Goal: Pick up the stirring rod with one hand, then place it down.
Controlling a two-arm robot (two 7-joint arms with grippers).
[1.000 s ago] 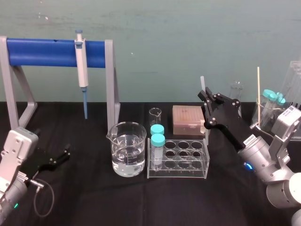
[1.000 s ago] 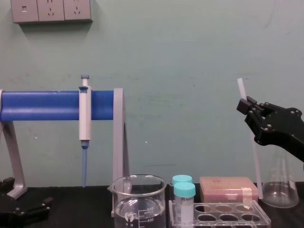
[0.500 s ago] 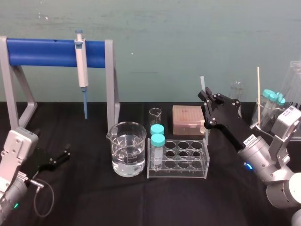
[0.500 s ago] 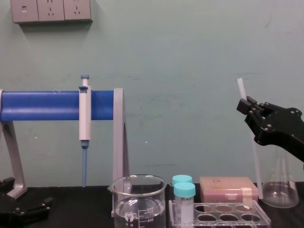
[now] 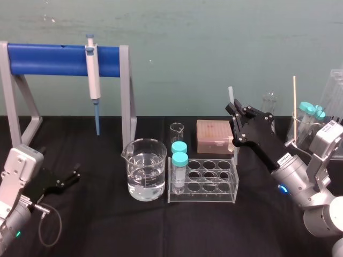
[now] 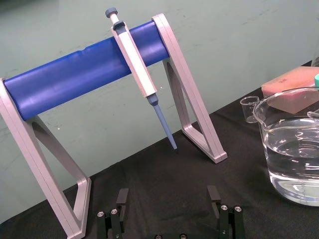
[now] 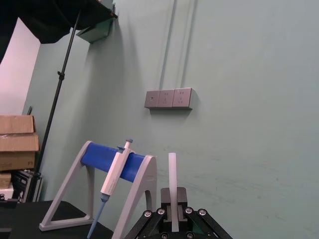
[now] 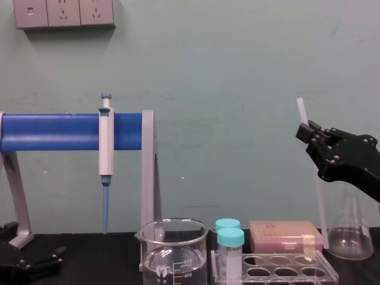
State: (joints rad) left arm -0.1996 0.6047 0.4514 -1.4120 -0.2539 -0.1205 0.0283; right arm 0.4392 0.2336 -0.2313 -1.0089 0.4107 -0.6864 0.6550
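Observation:
The stirring rod (image 8: 313,172) is a thin translucent white stick standing almost upright at the right. My right gripper (image 8: 309,132) is shut on its upper part, and a short length sticks out above the fingers. In the head view the right gripper (image 5: 236,110) hangs over the pink box and the rack's right end, with the stirring rod (image 5: 230,94) poking up from it. The right wrist view has the stirring rod (image 7: 172,179) rising from the closed right gripper (image 7: 173,219). My left gripper (image 5: 65,179) rests open on the black cloth at the near left; the left gripper (image 6: 168,198) holds nothing.
A blue-barred stand (image 5: 64,59) carries a pipette (image 5: 93,80) at the back left. A beaker of water (image 5: 145,169), a clear tube rack (image 5: 203,182) with two teal-capped tubes, a small beaker (image 5: 177,131) and a pink box (image 5: 214,135) fill the middle. A conical flask (image 8: 350,228) and an orange stick (image 5: 294,107) stand at the right.

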